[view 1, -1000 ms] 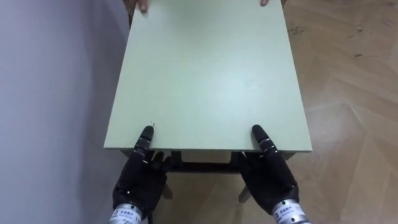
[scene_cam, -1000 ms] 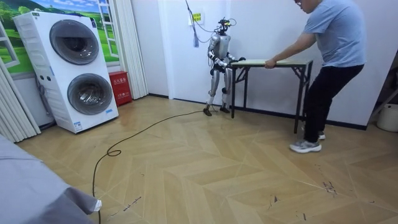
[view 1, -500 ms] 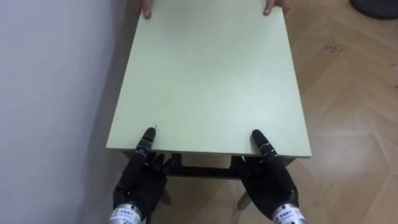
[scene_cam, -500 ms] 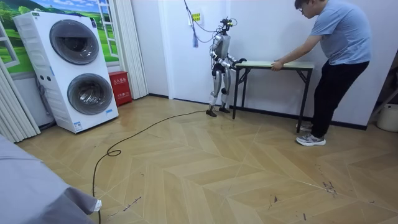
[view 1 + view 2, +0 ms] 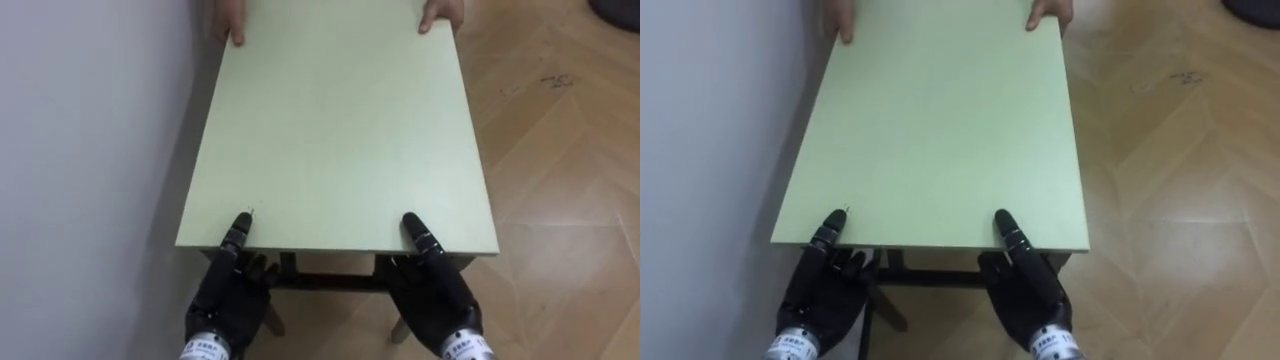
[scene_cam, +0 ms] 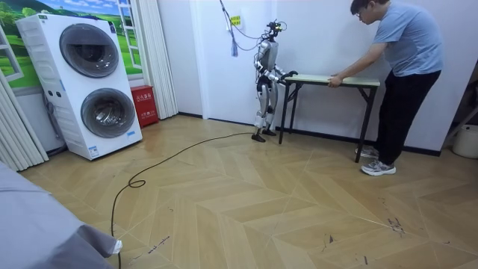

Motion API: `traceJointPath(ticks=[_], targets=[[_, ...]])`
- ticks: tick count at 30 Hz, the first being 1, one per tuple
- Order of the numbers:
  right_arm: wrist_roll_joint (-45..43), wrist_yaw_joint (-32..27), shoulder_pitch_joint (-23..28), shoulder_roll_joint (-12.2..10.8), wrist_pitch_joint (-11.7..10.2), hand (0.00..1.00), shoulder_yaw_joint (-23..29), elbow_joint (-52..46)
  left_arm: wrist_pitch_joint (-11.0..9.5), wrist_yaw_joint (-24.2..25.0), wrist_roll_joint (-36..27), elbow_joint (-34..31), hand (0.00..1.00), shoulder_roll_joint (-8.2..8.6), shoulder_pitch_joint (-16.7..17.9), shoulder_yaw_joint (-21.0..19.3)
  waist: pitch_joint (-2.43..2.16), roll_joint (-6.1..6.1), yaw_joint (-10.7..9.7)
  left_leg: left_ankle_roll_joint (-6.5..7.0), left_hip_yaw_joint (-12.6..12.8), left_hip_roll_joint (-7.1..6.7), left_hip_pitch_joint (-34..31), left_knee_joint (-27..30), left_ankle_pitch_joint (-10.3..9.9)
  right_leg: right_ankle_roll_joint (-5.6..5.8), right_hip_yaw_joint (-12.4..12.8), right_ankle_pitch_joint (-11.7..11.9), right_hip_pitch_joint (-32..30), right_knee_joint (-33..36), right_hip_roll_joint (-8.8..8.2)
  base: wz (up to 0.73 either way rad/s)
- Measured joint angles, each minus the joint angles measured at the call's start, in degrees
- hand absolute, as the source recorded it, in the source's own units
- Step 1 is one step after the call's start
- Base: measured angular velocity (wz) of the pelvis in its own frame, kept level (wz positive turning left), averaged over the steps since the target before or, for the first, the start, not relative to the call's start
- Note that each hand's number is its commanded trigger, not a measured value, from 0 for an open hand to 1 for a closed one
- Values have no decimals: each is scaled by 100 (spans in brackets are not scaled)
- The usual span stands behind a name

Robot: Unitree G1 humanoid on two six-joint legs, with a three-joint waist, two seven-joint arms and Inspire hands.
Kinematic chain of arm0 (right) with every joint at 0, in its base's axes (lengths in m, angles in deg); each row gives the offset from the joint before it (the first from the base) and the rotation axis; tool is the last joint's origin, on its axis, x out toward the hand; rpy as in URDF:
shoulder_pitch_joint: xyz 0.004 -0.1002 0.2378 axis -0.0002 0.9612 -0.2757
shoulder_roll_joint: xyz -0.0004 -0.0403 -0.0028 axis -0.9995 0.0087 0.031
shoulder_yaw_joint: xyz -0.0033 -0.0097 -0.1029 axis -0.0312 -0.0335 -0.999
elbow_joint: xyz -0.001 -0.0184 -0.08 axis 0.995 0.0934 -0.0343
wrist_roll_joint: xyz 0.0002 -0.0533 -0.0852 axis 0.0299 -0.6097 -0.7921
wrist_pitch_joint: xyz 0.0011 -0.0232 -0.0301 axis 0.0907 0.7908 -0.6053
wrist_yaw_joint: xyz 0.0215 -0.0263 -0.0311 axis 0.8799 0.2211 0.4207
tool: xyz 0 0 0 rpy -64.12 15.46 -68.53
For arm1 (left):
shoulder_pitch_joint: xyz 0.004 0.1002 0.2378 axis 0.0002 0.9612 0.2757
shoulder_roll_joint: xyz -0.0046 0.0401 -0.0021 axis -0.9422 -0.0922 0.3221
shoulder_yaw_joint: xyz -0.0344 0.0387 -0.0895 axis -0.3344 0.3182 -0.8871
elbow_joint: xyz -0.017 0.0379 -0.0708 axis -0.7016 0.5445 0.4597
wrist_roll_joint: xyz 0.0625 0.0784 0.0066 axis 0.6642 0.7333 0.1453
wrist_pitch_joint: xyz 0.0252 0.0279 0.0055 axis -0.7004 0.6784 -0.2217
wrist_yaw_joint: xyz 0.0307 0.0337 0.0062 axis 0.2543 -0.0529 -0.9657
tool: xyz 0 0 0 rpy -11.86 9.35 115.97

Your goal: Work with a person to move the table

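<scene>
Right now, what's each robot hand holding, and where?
Left robot hand and right robot hand pinch the table by its near edge, thumbs on top.

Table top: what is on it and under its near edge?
On the table: thumbs of the left hand and right hand near, a person's hands at the far edge. Underneath, a dark frame shows; the fingers are visible.

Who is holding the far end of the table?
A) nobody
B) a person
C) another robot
B: a person's hands grip the far edge of the table, while the left robot hand and right robot hand hold the near edge.
</scene>
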Motion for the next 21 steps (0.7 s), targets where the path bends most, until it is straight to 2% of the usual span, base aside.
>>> traceJointPath(ticks=[2,4,5,8,14,21], targets=[[9,-6,4,-12,10,100,-2,4,-14,0,23,3,100,4,0,6,2,-9,9,1,221,-1,61,-72,-1,38,66,-9,1,2,-32,-13],[9,-8,4,-12,19,100,5,14,-14,0,24,3,100,-4,1,19,4,-14,-11,13,258,-11,60,-72,-8,59,71,-1,-4,1,-49,-6],[10,-8,5,-11,22,100,8,23,-15,0,24,3,100,-19,1,27,5,-14,-19,83,290,-6,62,-71,-31,66,74,-2,-7,2,-46,0],[22,-19,25,-2,23,100,9,29,-22,-6,24,5,100,-79,1,95,5,-17,-30,137,389,-5,60,-70,-53,98,100,-13,-15,2,-62,0],[21,-115,47,12,23,100,4,29,-22,-40,24,11,100,-153,1,146,-2,-64,-29,161,426,-6,61,-64,-59,113,118,-4,-14,1,-65,0],[-2,-186,46,31,22,100,-3,105,-22,-45,23,127,100,-169,2,228,-2,-65,-28,167,498,0,98,-60,-56,113,127,-4,45,-43,-62,0]])
